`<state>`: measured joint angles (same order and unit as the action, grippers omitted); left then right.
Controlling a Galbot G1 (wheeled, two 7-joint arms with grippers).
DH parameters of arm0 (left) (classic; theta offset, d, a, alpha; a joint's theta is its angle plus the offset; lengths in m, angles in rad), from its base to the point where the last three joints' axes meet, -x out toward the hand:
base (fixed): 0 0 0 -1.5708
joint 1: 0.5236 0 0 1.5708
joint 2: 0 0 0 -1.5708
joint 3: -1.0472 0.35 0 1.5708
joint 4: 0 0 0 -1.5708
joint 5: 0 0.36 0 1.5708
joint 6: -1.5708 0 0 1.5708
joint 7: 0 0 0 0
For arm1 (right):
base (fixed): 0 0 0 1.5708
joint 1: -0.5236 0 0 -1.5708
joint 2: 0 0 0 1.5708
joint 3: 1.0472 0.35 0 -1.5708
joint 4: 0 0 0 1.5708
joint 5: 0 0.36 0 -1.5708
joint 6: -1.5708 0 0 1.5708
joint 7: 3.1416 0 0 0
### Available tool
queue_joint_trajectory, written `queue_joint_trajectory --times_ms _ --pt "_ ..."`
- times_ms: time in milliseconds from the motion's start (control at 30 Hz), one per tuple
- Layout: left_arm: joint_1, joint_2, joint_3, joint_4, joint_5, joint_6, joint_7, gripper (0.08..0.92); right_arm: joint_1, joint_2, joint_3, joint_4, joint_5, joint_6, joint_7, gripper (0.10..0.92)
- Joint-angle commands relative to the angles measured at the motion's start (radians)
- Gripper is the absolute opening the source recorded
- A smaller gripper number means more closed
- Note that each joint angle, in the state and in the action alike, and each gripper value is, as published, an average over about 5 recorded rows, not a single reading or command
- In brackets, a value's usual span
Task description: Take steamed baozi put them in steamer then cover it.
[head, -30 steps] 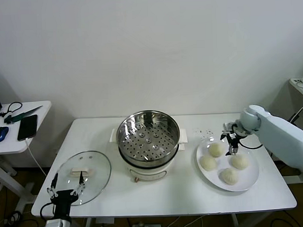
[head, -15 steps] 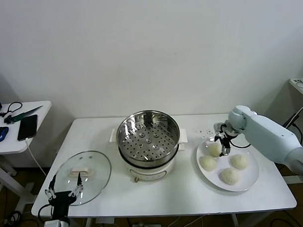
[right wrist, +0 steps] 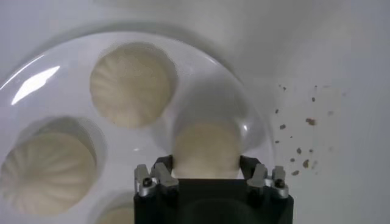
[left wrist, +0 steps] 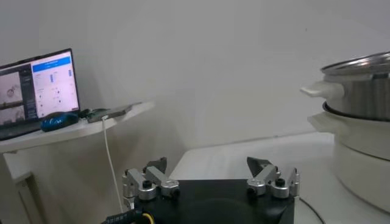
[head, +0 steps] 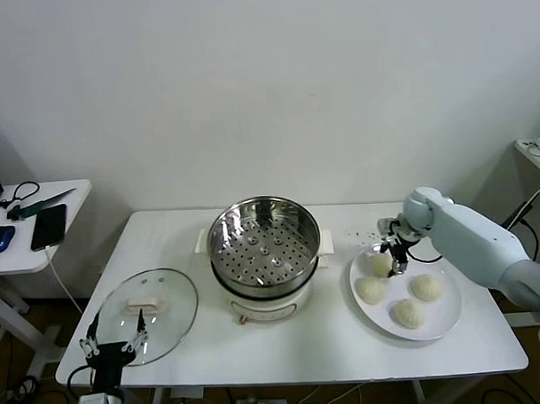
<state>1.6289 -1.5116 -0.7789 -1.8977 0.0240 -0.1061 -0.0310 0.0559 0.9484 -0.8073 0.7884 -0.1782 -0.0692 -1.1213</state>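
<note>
Four cream baozi lie on a white plate (head: 448,322) at the table's right. My right gripper (head: 393,261) reaches down over the far-left baozi (head: 380,267) and is starting to close on it; in the right wrist view the fingers stand on either side of this baozi (right wrist: 207,151), which still rests on the plate (right wrist: 204,91). Three more baozi (right wrist: 133,84) (right wrist: 46,172) lie beside it. The steel steamer (head: 265,250) stands uncovered at the table's middle with its perforated tray bare. The glass cover (head: 154,299) lies flat at front left. My left gripper (head: 115,331) hangs open at the cover's near edge.
A side table (head: 40,229) on the left carries a phone, a mouse and scissors; a laptop (left wrist: 38,90) shows there in the left wrist view. Dark crumbs (right wrist: 298,152) dot the table just beyond the plate. The steamer's wall (left wrist: 359,97) rises off to one side of the left gripper (left wrist: 209,165).
My right gripper slid left across the plate to the far-left baozi and began to close on it. The left gripper sank slightly and stayed open.
</note>
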Motion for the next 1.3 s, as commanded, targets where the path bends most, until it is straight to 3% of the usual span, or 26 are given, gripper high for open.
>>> queue_joint_trajectory --times_ms 33,400,733,1300 --pt "0.011 0.0 -0.001 -0.004 -0.002 -0.004 -0.001 0.823 0.104 -0.028 -0.061 0.045 0.035 0.056 -0.008 0.682" --pt "0.033 -0.004 0.002 -0.025 0.001 0.004 0.009 0.823 0.601 0.089 -0.346 0.103 0.047 0.413 -0.088 0.687" --pt "0.051 -0.013 0.003 -0.032 0.003 0.004 0.009 0.823 0.655 0.343 -0.346 0.186 -0.019 0.589 -0.086 0.687" --pt "0.084 -0.008 -0.002 -0.029 0.001 -0.005 0.023 0.823 0.368 0.516 -0.24 0.207 -0.492 0.747 0.016 0.695"
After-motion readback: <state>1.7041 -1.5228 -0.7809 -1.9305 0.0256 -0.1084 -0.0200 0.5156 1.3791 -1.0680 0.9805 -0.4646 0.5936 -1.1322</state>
